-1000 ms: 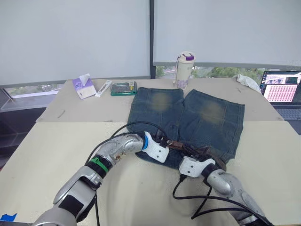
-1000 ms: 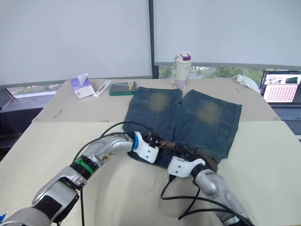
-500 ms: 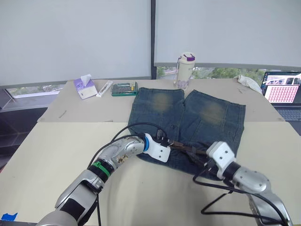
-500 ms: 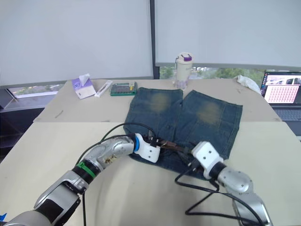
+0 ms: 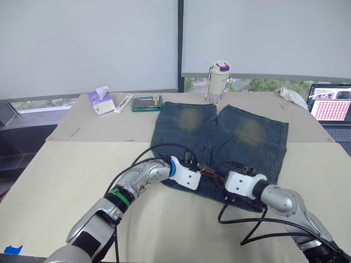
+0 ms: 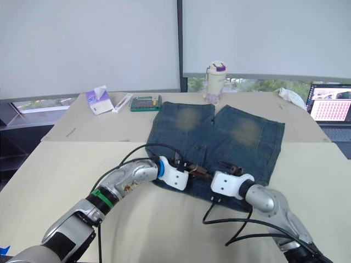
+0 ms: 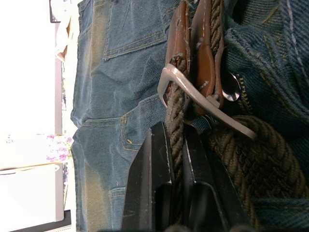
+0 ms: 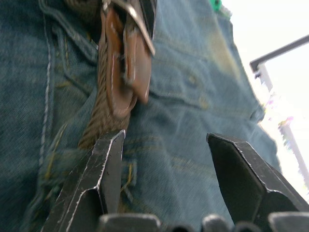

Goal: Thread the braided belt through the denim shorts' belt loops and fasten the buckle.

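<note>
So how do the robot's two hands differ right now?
The left hand is shut on the braided belt just behind the buckle, while the right hand is open and holds nothing. Both sit low over the denim shorts at the waistband, close together.

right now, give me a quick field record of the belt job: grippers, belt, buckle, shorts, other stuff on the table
left gripper: shut on the braided belt, just short of the buckle
right gripper: open, empty, over the denim shorts beside the buckle
buckle: silver frame at the waistband, belt running through it
shorts: flat on the table, legs pointing away from the robot
other items: bottle, tissue box, laptop
</note>
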Robot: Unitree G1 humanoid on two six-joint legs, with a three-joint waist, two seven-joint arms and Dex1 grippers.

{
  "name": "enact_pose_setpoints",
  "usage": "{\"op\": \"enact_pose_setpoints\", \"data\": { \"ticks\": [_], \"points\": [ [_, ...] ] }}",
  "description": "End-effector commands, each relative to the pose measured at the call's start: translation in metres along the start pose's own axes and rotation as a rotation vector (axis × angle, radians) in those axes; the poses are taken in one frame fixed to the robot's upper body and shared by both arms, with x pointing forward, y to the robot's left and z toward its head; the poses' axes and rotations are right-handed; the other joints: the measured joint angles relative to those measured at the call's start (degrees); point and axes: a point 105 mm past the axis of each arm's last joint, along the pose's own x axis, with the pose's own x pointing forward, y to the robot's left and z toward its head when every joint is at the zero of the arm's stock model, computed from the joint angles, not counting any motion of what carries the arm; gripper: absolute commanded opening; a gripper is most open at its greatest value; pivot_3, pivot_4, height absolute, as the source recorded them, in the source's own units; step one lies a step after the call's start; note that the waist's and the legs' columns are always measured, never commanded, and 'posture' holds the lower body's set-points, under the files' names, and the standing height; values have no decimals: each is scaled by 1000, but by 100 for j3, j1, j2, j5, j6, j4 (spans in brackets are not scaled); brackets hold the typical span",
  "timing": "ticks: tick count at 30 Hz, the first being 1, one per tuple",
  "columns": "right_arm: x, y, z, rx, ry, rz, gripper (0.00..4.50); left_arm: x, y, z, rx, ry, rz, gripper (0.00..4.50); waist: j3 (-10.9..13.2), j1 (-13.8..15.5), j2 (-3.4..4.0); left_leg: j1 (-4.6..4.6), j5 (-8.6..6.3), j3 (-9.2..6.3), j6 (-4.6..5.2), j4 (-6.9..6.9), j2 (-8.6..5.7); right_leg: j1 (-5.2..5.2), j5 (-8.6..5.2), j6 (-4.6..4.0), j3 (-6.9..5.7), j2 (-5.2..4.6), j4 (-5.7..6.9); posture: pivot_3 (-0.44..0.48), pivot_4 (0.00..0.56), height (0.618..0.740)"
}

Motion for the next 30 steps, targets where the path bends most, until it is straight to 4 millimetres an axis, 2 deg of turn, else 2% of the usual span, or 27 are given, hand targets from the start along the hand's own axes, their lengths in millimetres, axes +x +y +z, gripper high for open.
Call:
{"op": "enact_pose_setpoints", "data": {
  "ticks": [1, 10, 14, 23, 30],
  "points": [
    [7, -5, 19, -55, -89, -25, 3042, 3, -3, 9, -16, -34, -1, 0, 0, -8, 0, 0, 0, 0, 0, 0, 1, 0, 0, 0, 0, 1, 0, 0, 150, 740],
    [14, 4, 29, -151, -144, 22, 3042, 4, -2, 12, -14, -46, 0, 0, -1, -42, 0, 2, 0, 0, 0, -1, 5, 0, 0, -1, 0, 5, 1, 0, 150, 740],
    [20, -1, 39, -145, -189, -9, 3042, 5, -2, 14, -12, -54, 0, 0, -1, -86, -1, 4, 0, 0, 0, -1, 8, 0, 0, -1, 0, 7, 2, 0, 150, 740],
    [22, -2, 48, -136, -231, -29, 3042, 5, -5, 13, -30, -48, -7, 0, -2, -94, 0, 7, 0, 0, 0, -3, 11, 0, 1, -1, 1, 9, 5, 0, 150, 740],
    [20, 1, 49, -129, -251, -21, 3042, 6, -10, 12, -145, -54, 0, 0, -5, -49, 2, 6, 0, -1, 0, 0, -1, 2, 1, -1, 3, -1, 1, 0, 150, 740]
  ]
}}
